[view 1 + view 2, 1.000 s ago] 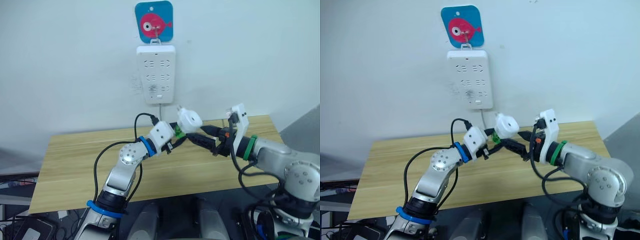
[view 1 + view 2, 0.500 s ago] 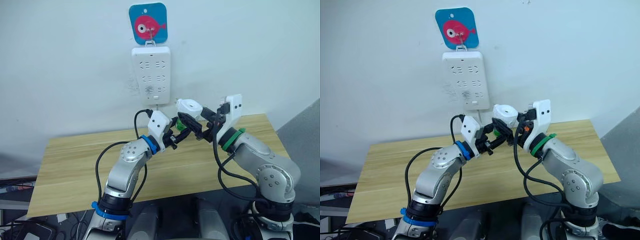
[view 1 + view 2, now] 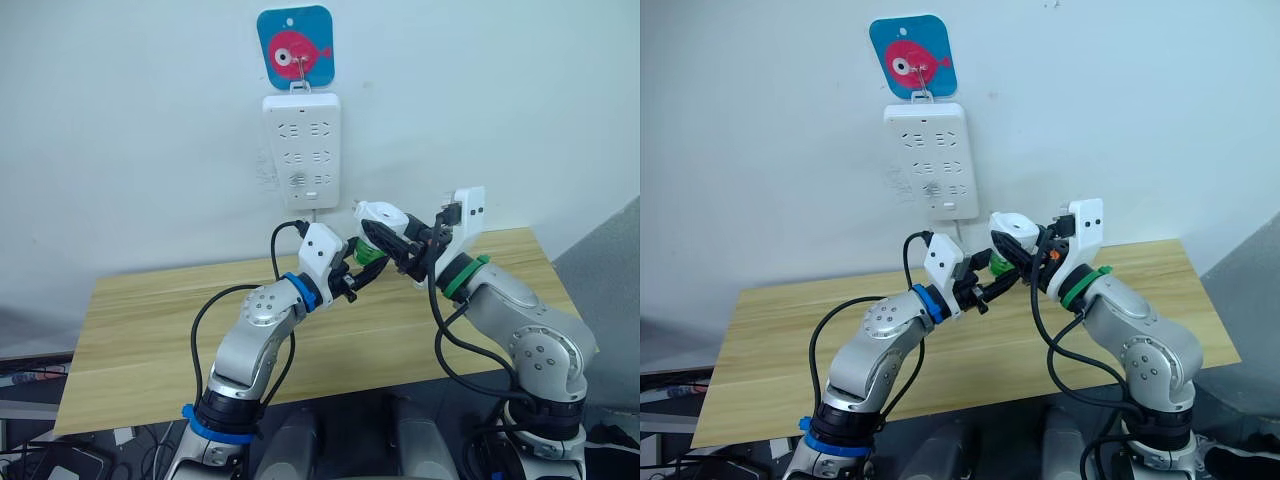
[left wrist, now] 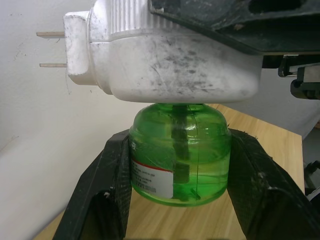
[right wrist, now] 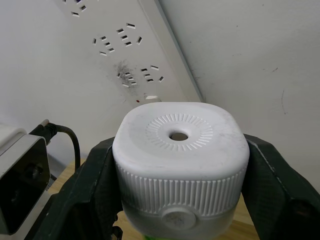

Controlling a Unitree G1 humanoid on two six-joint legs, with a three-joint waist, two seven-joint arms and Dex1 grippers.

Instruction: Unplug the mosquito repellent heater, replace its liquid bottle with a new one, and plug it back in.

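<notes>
Both arms meet raised above the table (image 3: 150, 300). The right gripper (image 5: 180, 165) clamps the mosquito repellent heater (image 5: 180, 155). At its 6 o'clock, the left gripper (image 4: 177, 165) apparently pinches the green bottle (image 4: 180, 152).

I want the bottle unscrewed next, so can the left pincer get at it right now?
Probably yes: the left pincer already clamps the green bottle, while the right pincer holds the heater above it.

The small rounded plastic mosquito repellent heater (image 5: 180, 150) is white, scuffed grey, with a ribbed ring around its central hole. Its clear liquid bottle (image 4: 180, 152) is bright green, with a white and red label. The tall plastic power strip (image 3: 301, 148) is white, below a blue wall hook plate (image 3: 294, 45) with a pink fish. The wooden surface (image 3: 150, 320) is pale with light grain.
</notes>
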